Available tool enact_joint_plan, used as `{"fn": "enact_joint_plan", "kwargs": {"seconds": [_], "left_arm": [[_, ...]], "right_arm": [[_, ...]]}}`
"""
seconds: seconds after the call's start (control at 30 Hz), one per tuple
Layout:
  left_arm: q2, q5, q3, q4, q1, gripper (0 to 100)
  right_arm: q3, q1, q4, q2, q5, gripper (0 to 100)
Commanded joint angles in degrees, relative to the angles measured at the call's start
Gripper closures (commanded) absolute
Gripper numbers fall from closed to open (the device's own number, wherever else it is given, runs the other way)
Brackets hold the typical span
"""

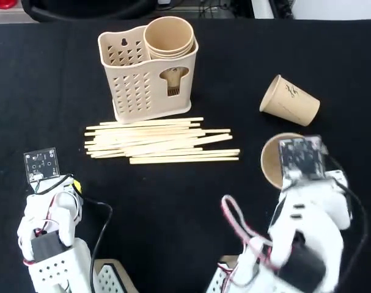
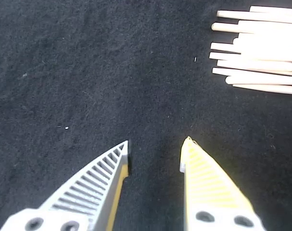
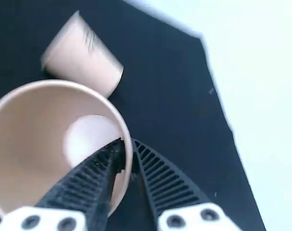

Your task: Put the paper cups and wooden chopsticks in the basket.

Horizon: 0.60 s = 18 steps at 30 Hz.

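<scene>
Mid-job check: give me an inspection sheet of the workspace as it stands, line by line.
Surface: black cloth, lying flat.
Job's things: basket upright, with stacked cups in one compartment; chopsticks piled on the cloth in front of it; one cup on its side; one upright cup.
Clutter: nothing seen.
Grippers: left gripper open over bare cloth near the chopstick ends; right gripper shut on the upright cup's rim, one finger inside.
Cables: black cable loops by the left arm; pink wires on the right arm.
Surroundings: pale surface beyond the cloth's edge.
</scene>
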Motion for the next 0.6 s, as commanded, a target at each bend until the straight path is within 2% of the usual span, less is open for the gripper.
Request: {"fn": "enact_joint_plan", "kwargs": {"seconds": [0.0,0.2,0.4,0.57], "left_arm": [[-0.2,-0.4,-0.4,0.2,0.6,81],[-0.2,-2.8,0.3,0.2,0.7,82],[-0.2,-5.3,0.7,0.0,0.7,82],[-0.2,-6.0,0.7,0.0,0.7,82]], "right_arm": [[-13.8,-4.3,2.5,3.1,-9.3,98.7],[-35.2,-16.4,7.4,24.8,-20.7,98.7],[-62.1,-34.5,10.8,51.6,-22.6,98.7],[-83.5,-38.9,8.3,69.8,-27.6,98.7]]}}
